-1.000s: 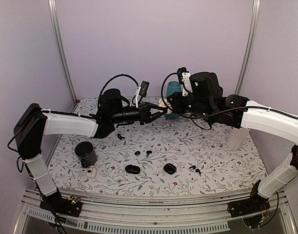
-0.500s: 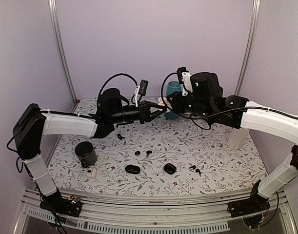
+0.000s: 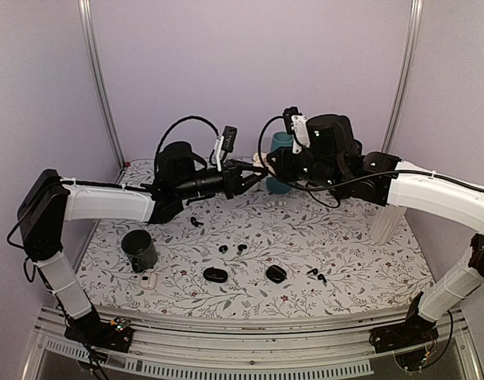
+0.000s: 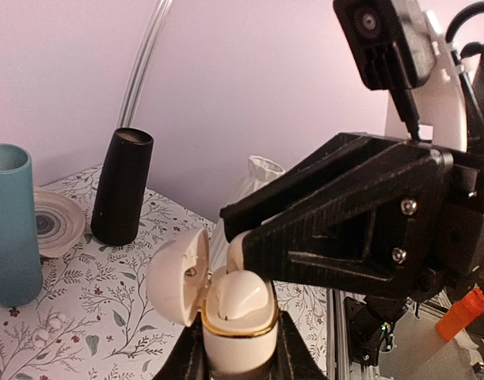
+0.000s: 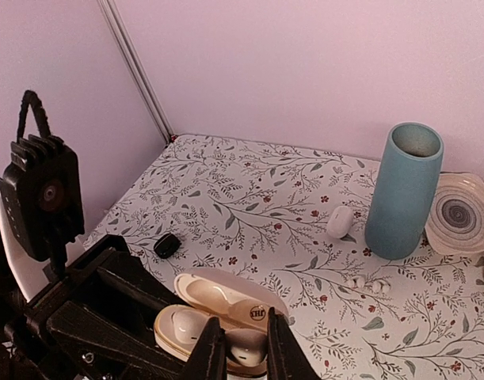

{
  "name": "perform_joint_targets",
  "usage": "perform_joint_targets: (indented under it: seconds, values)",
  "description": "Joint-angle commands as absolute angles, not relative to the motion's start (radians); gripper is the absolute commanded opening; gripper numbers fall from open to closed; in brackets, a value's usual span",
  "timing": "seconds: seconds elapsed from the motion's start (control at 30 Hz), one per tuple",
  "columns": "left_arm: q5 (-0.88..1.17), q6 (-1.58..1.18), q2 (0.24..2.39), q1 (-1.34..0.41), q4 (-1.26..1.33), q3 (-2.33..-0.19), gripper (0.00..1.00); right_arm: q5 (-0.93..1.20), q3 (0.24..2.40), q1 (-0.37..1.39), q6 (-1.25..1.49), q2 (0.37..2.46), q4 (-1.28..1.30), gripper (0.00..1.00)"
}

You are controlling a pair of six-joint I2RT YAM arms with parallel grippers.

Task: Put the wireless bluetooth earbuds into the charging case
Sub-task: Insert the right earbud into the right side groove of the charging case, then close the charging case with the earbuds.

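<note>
A cream charging case (image 4: 238, 324) with a gold rim is held above the table, its lid (image 4: 177, 273) hinged open, and my left gripper (image 4: 240, 360) is shut on its base. One cream earbud (image 5: 186, 324) sits in a socket. My right gripper (image 5: 240, 350) comes from the opposite side, opening slightly around a second cream earbud (image 5: 245, 345) that rests in the other socket. The two grippers meet at the back middle, left (image 3: 251, 176) and right (image 3: 267, 164). Tiny black earbuds (image 3: 223, 248) (image 3: 242, 248) (image 3: 311, 271) lie loose on the floral table.
Two black pebble cases (image 3: 214, 275) (image 3: 276, 273) lie near the front, a third (image 5: 167, 245) further back. A black cup (image 3: 139, 249) stands left. A teal vase (image 5: 404, 190), patterned dish (image 5: 459, 214), white case (image 5: 340, 222), white earbuds (image 5: 354, 281) and black cylinder (image 4: 121, 186) stand at the back.
Both grippers have shifted a little left, still meeting at the cream case. Nothing on the table has moved.
</note>
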State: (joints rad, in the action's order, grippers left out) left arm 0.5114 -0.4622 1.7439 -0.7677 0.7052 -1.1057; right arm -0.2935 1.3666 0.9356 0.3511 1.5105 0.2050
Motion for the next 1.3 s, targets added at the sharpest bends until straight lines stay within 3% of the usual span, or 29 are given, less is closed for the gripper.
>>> perform_joint_targets:
  seconds: [0.0,0.2,0.73,0.97,1.27]
  values:
    - [0.472,-0.411,1.688,-0.771,0.769,-1.106,0.0,-0.192,1.39,0.953,0.371,1.544,0.256,0.16]
    - [0.477,-0.384,1.683,-0.776,0.769,-1.102,0.0,-0.176,1.409,0.953,0.382,1.552,0.267,0.18]
    - [0.5,-0.349,1.654,-0.772,0.756,-1.067,0.0,-0.147,1.418,0.915,0.413,1.463,0.267,0.47]
    - [0.54,-0.32,1.626,-0.766,0.706,-1.071,0.0,0.008,1.329,0.835,0.416,1.36,0.154,0.58]
    - [0.652,-0.28,1.576,-0.765,0.667,-1.076,0.0,0.416,1.231,0.733,0.442,1.325,-0.07,0.71]
